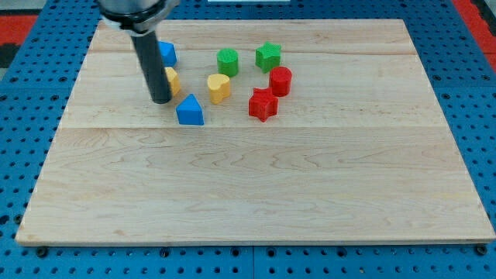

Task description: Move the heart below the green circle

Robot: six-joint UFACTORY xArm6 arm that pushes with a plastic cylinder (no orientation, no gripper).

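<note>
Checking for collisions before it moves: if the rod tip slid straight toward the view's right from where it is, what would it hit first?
Most likely the blue triangular block, just right of my tip; it might only clip its top edge, since depth is unclear.

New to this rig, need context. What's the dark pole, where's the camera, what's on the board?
The pole is a rod on a robot arm; it has no grasping tool and holds nothing. Its lower end, my tip, slides on the wooden board and pushes blocks. There is one camera view; its mount isn't recorded. Near the view's top lie a green circle, green star, red cylinder, red star, yellow heart, a blue block, another blue block and a yellow block partly behind the rod. The tip sits just left of the nearer blue block.
</note>
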